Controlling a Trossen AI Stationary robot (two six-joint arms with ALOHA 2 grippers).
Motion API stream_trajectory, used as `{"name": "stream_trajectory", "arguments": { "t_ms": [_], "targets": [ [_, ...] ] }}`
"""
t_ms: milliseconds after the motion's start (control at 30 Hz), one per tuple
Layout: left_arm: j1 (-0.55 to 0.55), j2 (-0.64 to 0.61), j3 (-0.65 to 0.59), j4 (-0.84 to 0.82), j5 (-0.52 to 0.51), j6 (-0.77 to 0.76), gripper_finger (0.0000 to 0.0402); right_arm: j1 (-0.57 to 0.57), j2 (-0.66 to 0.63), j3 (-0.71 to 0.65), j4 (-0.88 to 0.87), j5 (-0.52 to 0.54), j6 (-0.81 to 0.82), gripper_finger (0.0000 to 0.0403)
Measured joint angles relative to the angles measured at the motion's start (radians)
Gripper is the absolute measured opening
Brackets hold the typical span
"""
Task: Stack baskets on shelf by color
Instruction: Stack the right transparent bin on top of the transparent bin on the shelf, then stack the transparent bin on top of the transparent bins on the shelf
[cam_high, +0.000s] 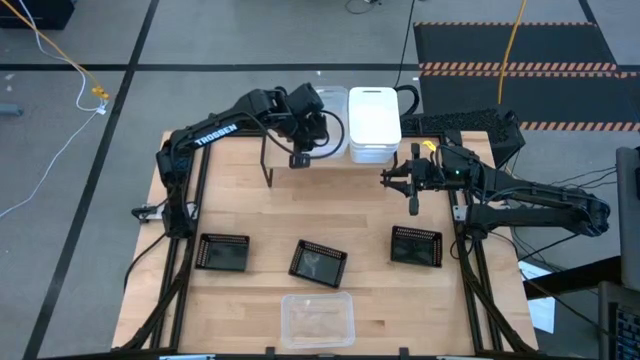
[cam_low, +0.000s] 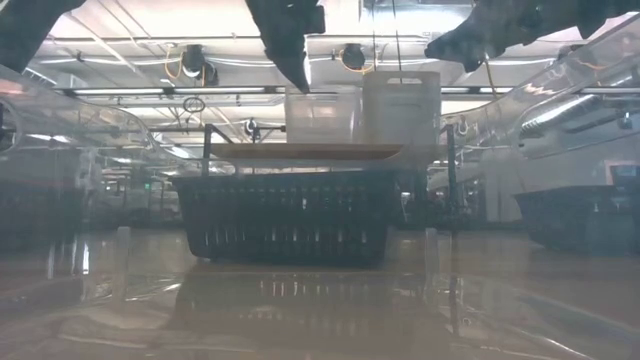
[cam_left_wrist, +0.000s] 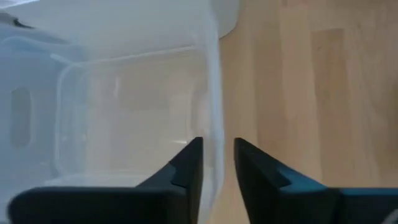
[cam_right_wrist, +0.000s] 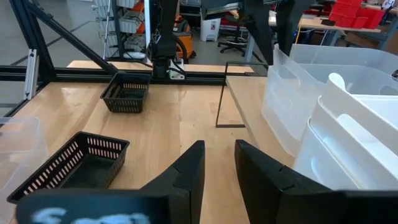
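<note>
On the shelf (cam_high: 285, 150) at the table's far side a clear basket (cam_high: 330, 112) stands beside a stack of white baskets (cam_high: 375, 125). My left gripper (cam_left_wrist: 217, 162) points steeply down at the clear basket (cam_left_wrist: 124, 112), open, one finger inside its side wall (cam_left_wrist: 214, 112) and one outside. My right gripper (cam_right_wrist: 219, 162) hovers open near the shelf's right end (cam_high: 400, 180), with nothing between its fingers. Three black mesh baskets (cam_high: 223, 252) (cam_high: 318, 263) (cam_high: 416, 246) and another clear basket (cam_high: 318, 318) rest on the tabletop. My left gripper straddles the top edge of the clear basket's side wall (cam_left_wrist: 216, 134), slanting down from above. The gap between the fingers is wider than the thin wall, and I cannot tell whether either finger touches it. The basket sits upright on the shelf.
Bare tabletop (cam_high: 330, 205) lies between the shelf and the row of black baskets. The shelf's thin black legs (cam_high: 268, 180) stand at its left end. Black frame rails (cam_high: 470, 280) run along both table sides.
</note>
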Motion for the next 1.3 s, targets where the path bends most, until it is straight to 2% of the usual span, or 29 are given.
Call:
{"name": "stream_trajectory", "arguments": {
  "t_ms": [200, 400, 500, 600, 700, 833, 967, 1067, 1200, 1300],
  "targets": [
    [-0.007, -0.009, 0.0, -0.013, -0.1, -0.044, 0.0145, 0.0, 0.0, 0.0, 0.0, -0.002, 0.0, 0.0084],
    [-0.029, -0.052, 0.002, -0.043, -0.106, -0.06, 0.0171, 0.002, 0.0, 0.0, 0.001, -0.009, 0.007, 0.0084],
    [-0.043, -0.083, 0.002, -0.04, -0.107, -0.1, 0.0174, 0.002, 0.001, 0.0, 0.011, -0.052, 0.012, 0.0084],
    [-0.052, -0.121, 0.002, -0.043, -0.115, -0.168, 0.0175, 0.01, 0.015, 0.0, 0.034, -0.154, 0.004, 0.0084],
    [-0.053, -0.143, 0.002, -0.088, -0.115, -0.269, 0.0175, 0.059, 0.062, 0.0, 0.08, -0.236, -0.004, 0.0084],
    [-0.084, -0.158, -0.019, -0.183, -0.116, -0.43, 0.0175, 0.184, 0.157, -0.001, 0.157, -0.246, -0.053, 0.0084],
    [-0.185, -0.184, -0.158, -0.193, -0.179, -0.569, 0.0175, 0.335, 0.239, 0.028, 0.208, -0.261, -0.106, 0.0084],
    [-0.291, -0.212, -0.278, -0.17, -0.227, -0.726, 0.0175, 0.443, 0.287, 0.064, 0.196, -0.227, -0.126, 0.0084],
    [-0.491, -0.24, -0.403, -0.081, -0.311, -0.96, 0.0175, 0.572, 0.363, 0.078, 0.177, -0.177, -0.142, 0.0084],
    [-0.643, -0.244, -0.45, -0.013, -0.379, -1.111, 0.0175, 0.647, 0.443, 0.08, 0.177, -0.147, -0.151, 0.0084]
  ]
}}
